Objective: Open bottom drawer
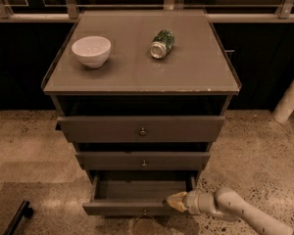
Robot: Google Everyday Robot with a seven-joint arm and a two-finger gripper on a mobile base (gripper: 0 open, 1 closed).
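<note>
The bottom drawer [132,207] is the lowest of three grey-brown drawers and stands pulled out, its dark inside showing. Its small round knob [145,212] sits on the slim front. My gripper [174,201] comes in from the lower right on a white arm and rests at the right end of the drawer's front edge. The middle drawer [143,160] and the top drawer [142,129] stand out a little from the cabinet.
On the cabinet top [196,72] stand a white bowl [91,51] at the left and a green can [161,43] lying on its side. A dark object [17,218] lies on the floor at lower left. A white post [289,102] stands at right.
</note>
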